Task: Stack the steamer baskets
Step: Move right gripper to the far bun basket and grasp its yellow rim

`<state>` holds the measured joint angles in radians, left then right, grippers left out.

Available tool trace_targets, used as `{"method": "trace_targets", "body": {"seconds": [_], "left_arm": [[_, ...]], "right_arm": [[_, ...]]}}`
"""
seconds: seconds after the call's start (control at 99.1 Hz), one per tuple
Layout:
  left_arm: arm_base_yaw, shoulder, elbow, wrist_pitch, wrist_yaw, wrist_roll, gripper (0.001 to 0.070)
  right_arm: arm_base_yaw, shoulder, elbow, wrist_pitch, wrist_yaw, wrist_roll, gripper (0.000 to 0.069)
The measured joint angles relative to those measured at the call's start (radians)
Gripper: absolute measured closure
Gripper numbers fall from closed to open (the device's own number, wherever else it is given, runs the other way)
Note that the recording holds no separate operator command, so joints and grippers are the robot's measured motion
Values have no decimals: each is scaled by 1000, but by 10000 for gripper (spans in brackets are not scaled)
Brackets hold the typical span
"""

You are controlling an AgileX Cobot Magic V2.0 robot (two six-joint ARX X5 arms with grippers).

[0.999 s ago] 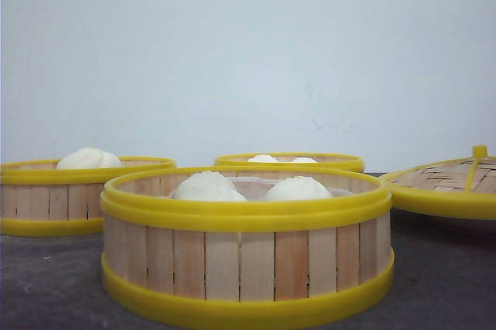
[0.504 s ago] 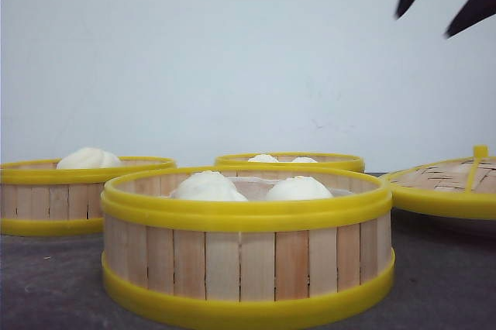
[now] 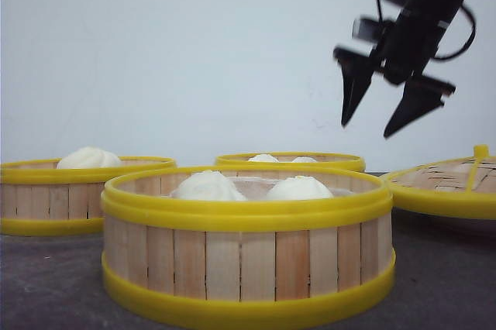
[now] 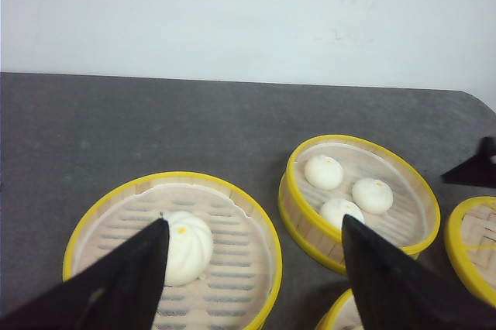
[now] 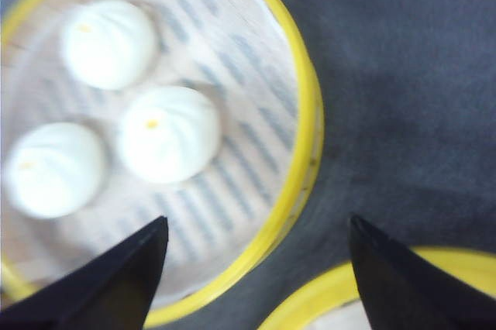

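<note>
Steamer baskets (image 3: pixel 246 249) unstacked — right hand (image 3: pixel 374 118) (spread) above.

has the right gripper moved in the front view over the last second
Yes. The right gripper came down from out of frame at top right and now hangs, jaws open, above the far steamer basket.

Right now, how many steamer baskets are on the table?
3: the near centre basket, the left basket, and the far basket behind the centre one. None stacked yet.

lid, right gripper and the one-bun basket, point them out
lid (image 3: pixel 446 183), front view, its woven dome
right gripper (image 3: pixel 369 130), front view, midway between its fingertips
one-bun basket (image 4: pixel 232 225), left wrist view, its slatted floor
</note>
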<state>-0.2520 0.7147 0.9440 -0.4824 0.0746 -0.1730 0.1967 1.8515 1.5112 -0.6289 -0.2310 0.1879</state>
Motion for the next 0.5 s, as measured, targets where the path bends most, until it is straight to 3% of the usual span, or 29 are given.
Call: {"method": "trace_targets", "body": {"seconds": [0.172,0.504], "left_arm": [[-13,0,0,0,0,0,282],[-13,-1,0,0,0,0,282]], "right_arm": [[8,81,50,1,35,3,252],[27,161,67,36,78,5,355]]}}
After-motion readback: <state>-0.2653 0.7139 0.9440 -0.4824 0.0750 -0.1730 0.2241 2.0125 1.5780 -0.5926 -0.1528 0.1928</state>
